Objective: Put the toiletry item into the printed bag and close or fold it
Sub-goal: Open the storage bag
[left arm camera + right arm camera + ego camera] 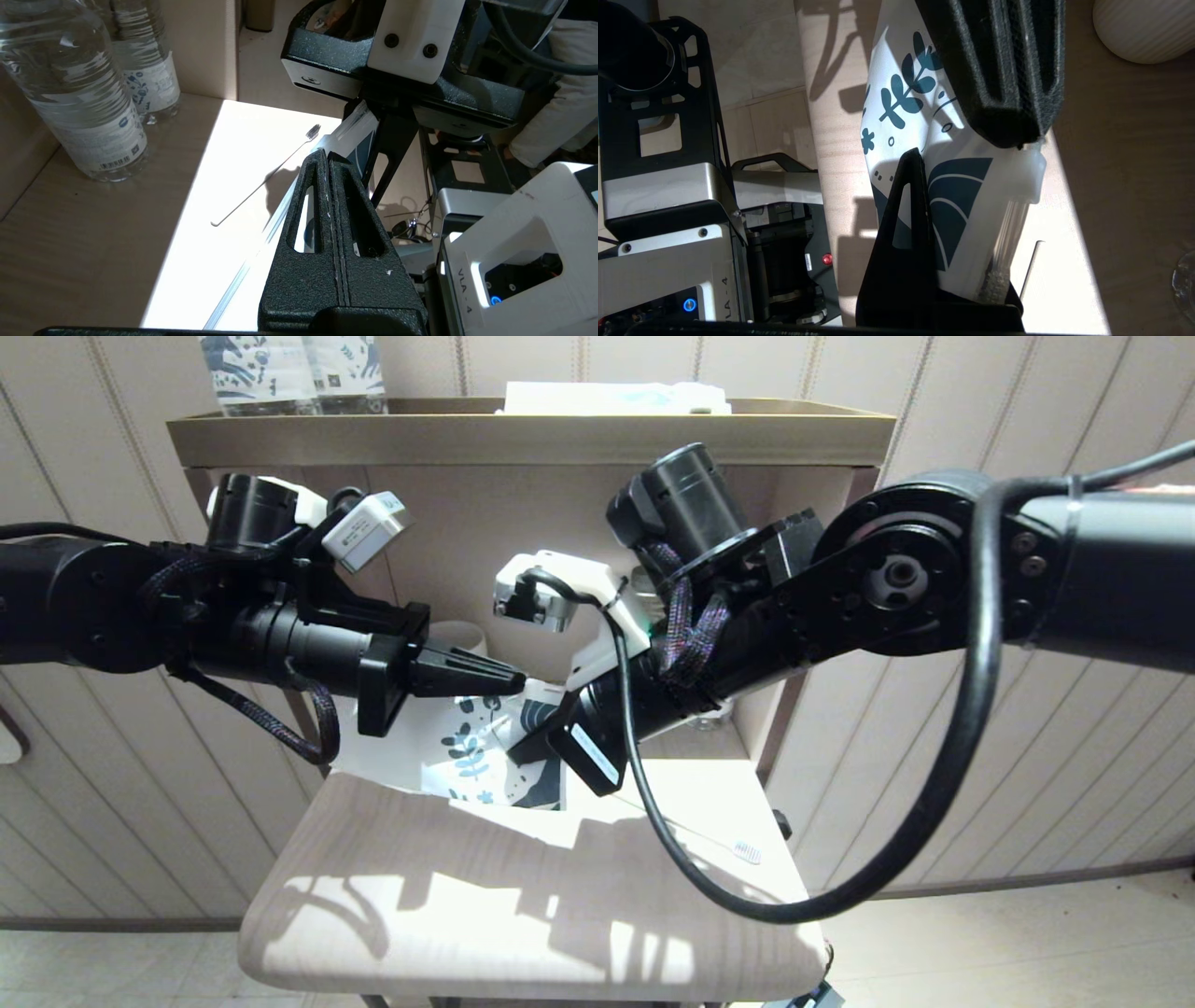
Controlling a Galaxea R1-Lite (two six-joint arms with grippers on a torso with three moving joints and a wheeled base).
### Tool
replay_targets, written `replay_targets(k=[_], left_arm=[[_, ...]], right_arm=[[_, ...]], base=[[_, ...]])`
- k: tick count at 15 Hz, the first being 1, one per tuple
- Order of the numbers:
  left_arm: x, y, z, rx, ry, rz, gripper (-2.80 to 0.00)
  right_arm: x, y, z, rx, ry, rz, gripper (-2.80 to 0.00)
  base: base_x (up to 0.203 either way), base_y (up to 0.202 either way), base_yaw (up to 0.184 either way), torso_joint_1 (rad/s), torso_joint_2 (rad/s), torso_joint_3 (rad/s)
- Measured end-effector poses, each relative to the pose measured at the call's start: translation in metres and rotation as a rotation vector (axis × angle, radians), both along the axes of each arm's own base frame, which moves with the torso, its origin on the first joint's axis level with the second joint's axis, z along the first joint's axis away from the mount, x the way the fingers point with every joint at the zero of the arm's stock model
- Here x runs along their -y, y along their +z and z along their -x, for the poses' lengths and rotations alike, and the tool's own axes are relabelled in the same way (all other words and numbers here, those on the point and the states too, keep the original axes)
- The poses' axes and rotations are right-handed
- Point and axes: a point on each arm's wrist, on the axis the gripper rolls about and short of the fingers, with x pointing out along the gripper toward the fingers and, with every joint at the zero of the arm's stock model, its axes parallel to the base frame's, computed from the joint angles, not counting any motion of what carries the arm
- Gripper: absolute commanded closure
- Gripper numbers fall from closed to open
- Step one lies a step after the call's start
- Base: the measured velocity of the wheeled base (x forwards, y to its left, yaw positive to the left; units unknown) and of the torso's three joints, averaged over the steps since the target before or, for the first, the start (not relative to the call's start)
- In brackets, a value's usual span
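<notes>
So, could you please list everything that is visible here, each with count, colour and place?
printed bag: one, white with dark blue leaves, held up over the table
toothbrush: one, pale cream, lying on the table at the robot's right, outside the bag
water bottles: two, clear with printed labels, at the back left
ribbed cup: one, cream, behind the bag
box: one, white, at the back
table: one, beige wood grain
left end effector: black, shut on the bag's top edge
right end effector: black, at the bag
</notes>
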Motion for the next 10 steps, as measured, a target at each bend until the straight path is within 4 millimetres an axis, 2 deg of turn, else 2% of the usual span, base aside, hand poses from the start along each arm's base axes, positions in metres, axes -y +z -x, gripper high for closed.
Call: replay_targets(k=[5,10], left_arm=[[-0.012,0.013,-0.002,-0.009,0.020,0.030,0.00],[-0.020,0.017,-0.002,0.014,0.040,0.035,0.00]], right_arm=[[0.002,-0.003,0.002,-0.011,0.001,0.016,0.00],[0.006,-0.003,0.006,-0.016,0.002,0.023,0.00]], base=[[0.000,0.000,0.000,0.000,0.00,0.000],[0.000,0.000,0.000,0.000,0.00,0.000]])
